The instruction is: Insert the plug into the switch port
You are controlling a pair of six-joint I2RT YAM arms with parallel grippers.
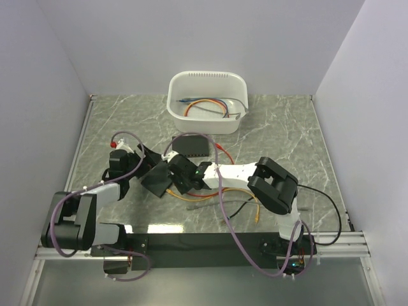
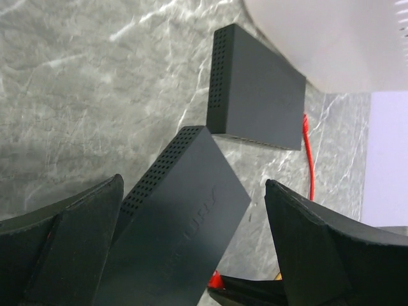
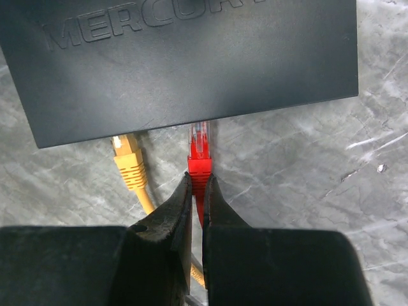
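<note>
A dark switch lies flat on the marble table, its port edge facing my right gripper. That gripper is shut on the boot of a red plug, whose clear tip reaches just under the switch's edge; how deep it sits is hidden. A yellow plug sits at the port beside it. My left gripper is open, its fingers straddling the same switch, with a gap on the right side. From above, both grippers meet at this switch.
A second dark switch lies just behind, against a white tub holding several cables. A red cable runs past it. Orange and grey cables trail across the table toward the near edge.
</note>
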